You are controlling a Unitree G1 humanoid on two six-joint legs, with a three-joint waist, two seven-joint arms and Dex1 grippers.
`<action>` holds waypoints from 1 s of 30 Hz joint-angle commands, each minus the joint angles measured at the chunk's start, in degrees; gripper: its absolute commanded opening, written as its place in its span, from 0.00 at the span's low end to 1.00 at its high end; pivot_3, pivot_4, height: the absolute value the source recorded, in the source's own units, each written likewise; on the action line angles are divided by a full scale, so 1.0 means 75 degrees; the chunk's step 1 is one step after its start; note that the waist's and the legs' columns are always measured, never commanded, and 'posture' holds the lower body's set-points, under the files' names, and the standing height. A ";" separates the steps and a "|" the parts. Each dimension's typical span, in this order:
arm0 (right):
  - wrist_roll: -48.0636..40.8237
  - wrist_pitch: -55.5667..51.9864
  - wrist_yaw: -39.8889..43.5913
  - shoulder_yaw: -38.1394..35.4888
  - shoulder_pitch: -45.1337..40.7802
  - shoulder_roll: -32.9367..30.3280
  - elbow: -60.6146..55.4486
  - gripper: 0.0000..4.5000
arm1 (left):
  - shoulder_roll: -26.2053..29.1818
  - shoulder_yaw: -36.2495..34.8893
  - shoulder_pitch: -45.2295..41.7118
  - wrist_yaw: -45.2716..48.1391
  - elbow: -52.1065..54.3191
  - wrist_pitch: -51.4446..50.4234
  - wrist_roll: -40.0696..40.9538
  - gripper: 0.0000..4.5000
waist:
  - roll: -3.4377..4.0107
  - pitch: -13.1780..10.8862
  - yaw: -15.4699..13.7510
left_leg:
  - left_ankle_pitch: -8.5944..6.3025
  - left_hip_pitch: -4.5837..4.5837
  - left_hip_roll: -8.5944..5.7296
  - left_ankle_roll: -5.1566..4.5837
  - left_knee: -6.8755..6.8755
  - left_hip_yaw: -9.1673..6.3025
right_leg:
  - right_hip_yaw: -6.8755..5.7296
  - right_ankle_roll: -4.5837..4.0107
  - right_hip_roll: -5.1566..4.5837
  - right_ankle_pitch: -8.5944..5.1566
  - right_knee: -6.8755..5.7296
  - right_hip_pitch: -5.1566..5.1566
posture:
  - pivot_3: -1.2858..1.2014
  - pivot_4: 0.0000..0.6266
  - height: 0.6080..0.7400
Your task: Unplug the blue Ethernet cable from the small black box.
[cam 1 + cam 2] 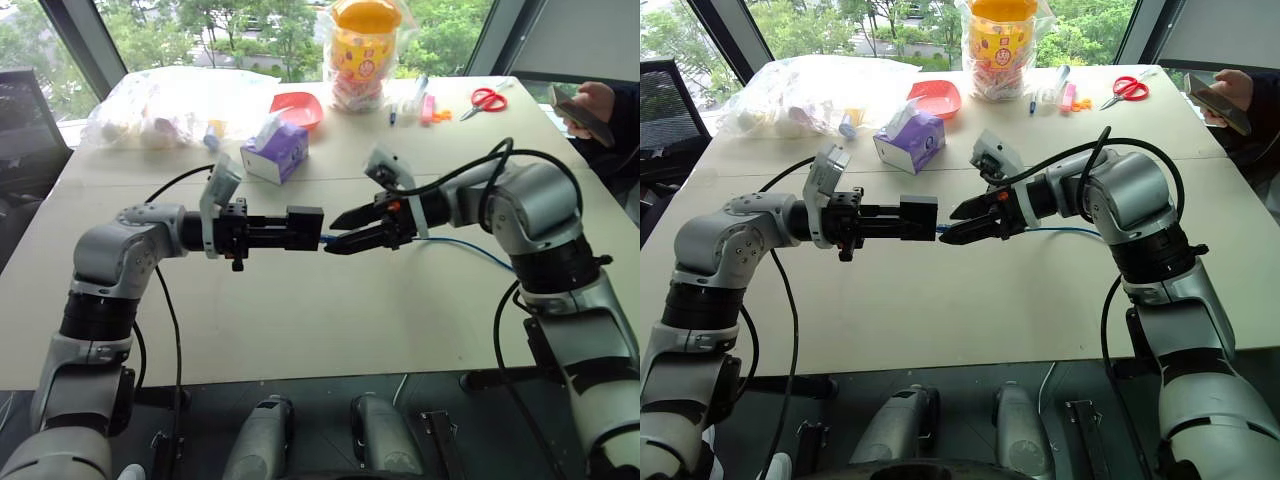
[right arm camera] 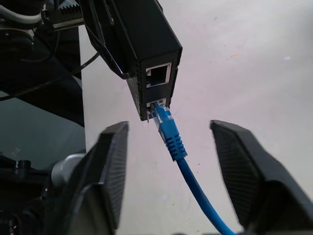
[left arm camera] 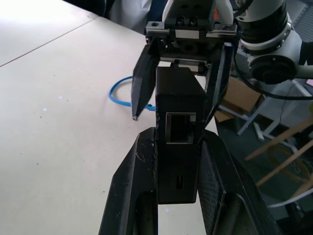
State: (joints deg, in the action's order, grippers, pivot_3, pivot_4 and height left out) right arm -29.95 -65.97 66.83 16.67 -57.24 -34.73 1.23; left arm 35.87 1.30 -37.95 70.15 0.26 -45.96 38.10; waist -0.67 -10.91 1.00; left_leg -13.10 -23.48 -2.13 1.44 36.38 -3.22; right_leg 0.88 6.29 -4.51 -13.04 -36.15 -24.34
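Purple tissue box (image 1: 277,152), red scissors (image 1: 488,99), possibly red bowl (image 1: 297,106) on table (image 1: 300,320).

Above the near half of the table (image 1: 300,320), the left gripper (image 1: 296,228) reaches in from the left with the small black box (image 1: 304,227) clamped between its fingers, its ported end toward the right gripper (image 1: 343,232), just beside it to the right. The blue Ethernet cable (image 2: 172,139) sits plugged into the box's lower port, between the right gripper's parted fingers, and trails right across the tabletop. Behind the grippers stands a tissue box (image 1: 275,152); farther back lie a bowl (image 1: 297,107), a bagged jar (image 1: 362,52) and, at far right, scissors (image 1: 487,99). A plastic bag (image 1: 160,105) spreads over the far left corner. A person's hand (image 1: 592,103) rests at the right edge.
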 commanded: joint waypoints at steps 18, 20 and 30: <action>-0.0098 -0.0058 0.0135 0.0206 -0.0381 0.0049 -0.0055 0.27 | -0.0002 -0.0124 0.0064 -0.0005 0.0355 0.0060 0.0174 0.11 | 0.0000 0.0000 0.0001 | 0.0000 0.0000 0.0000 0.0000 0.0000 0.0000 | 0.0000 0.0000 0.0000 0.0000 0.0000 0.0000 | 0.52 0.24 1.00; -0.0082 -0.0038 0.0154 0.0252 -0.0366 0.0022 -0.0080 0.27 | -0.0012 -0.0135 0.0071 -0.0019 0.0381 0.0048 0.0188 0.11 | 0.0000 0.0000 0.0001 | 0.0000 0.0000 0.0000 0.0000 0.0000 0.0000 | 0.0000 0.0000 0.0000 0.0000 0.0000 0.0000 | 0.52 0.24 1.00; -0.0076 0.0001 0.0229 0.0341 -0.0443 0.0018 -0.0037 0.01 | 0.0032 -0.0097 0.0169 0.0025 0.0500 0.0022 0.0217 0.11 | 0.0000 0.0000 0.0006 | 0.0000 0.0000 0.0000 0.0000 0.0000 0.0000 | 0.0000 0.0000 0.0001 0.0000 0.0000 -0.0001 | 0.52 0.24 1.00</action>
State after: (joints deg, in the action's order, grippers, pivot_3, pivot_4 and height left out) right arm -30.10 -66.55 68.15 19.93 -58.62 -34.75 1.51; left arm 35.75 1.07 -36.78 69.76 1.50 -45.95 38.53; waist -0.67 -10.91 1.04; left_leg -13.10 -23.48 -2.13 1.43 36.38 -3.22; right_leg 0.88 6.29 -4.51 -13.04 -36.15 -24.34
